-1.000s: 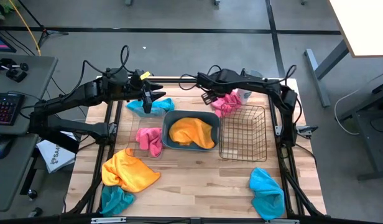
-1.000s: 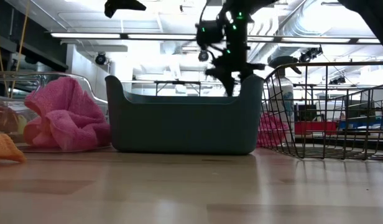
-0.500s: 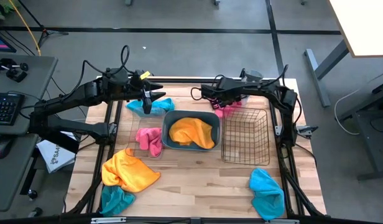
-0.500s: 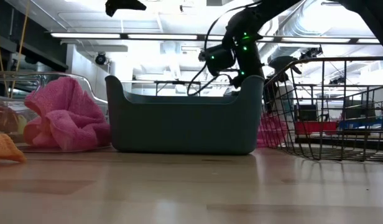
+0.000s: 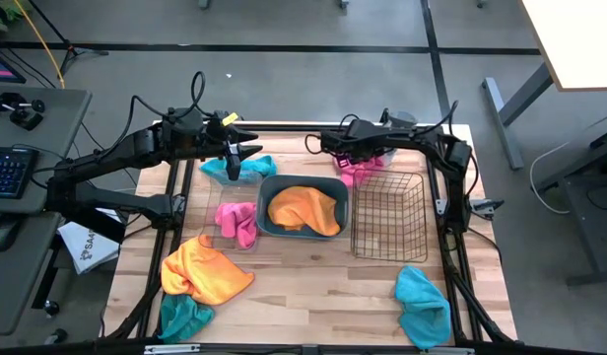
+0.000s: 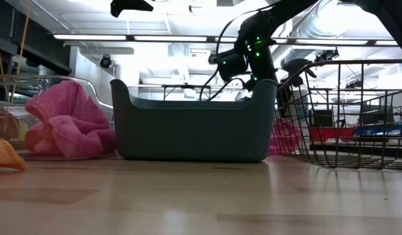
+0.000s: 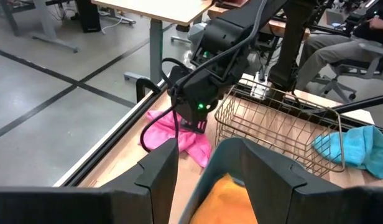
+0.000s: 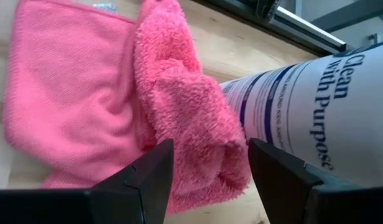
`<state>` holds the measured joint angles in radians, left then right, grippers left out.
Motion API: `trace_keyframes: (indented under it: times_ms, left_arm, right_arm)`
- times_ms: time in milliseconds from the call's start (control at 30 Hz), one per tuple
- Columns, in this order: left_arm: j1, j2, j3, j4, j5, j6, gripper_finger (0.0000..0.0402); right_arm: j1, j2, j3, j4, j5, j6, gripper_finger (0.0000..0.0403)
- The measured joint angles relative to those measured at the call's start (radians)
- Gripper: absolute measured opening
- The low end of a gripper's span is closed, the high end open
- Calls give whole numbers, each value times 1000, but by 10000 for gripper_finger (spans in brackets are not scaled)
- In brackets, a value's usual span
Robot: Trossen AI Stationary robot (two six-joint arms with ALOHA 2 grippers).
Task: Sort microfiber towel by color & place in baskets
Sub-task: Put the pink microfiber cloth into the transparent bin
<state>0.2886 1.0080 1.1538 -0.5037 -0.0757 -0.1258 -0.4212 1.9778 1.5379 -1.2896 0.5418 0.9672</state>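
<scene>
The wooden counter point(image 5: 313, 286) is framed by dark rails on all sides. Its near half has open bare wood between the cloth piles; the far half is crowded.

Across the middle, three containers sit side by side. The wire-mesh basket point(image 5: 386, 212) is on the right and holds nothing. The dark teal tub point(image 5: 302, 205) just beside it holds an orange-yellow towel point(image 5: 304, 210). The clear plastic box point(image 5: 217, 215) at the tub's left holds a pink towel point(image 5: 236, 221). In the low view the tub point(image 6: 193, 127) and the mesh basket point(image 6: 344, 117) stand close together, with only a narrow gap between them.

Loose cloths lie toward the edges. An orange-yellow towel point(image 5: 202, 270) and a teal-blue one point(image 5: 182, 317) overlap at the near left corner. A turquoise towel point(image 5: 424, 304) lies at the near right. Another turquoise towel point(image 5: 239, 167) lies at the far left, and a second pink towel point(image 5: 361, 166) lies at the far edge behind the mesh basket.

The right hand point(image 5: 345, 158) is low over that far pink towel point(image 8: 126, 99), with its fingers point(image 8: 145, 177) half open around the fluffy fold and not closed on it. A white-labelled spray bottle point(image 8: 316, 118) stands right against the cloth.

The left hand point(image 5: 235, 156) hovers over the far-left turquoise towel with its fingers point(image 7: 157, 168) apart and nothing in them.
</scene>
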Motion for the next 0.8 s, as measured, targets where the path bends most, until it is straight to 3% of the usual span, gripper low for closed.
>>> trace_keyframes:
  times_ms: [433,667,800]
  left_arm:
    - [0,0,0,0,0,0,159]
    - [0,0,0,0,0,0,159]
    - [0,0,0,0,-16,-1,159]
  right_arm:
    - [-33,0,-15,30,-23,-33,190]
    - [-34,0,-122,67,-56,-33,144]
    - [-34,0,-164,88,-64,-33,96]
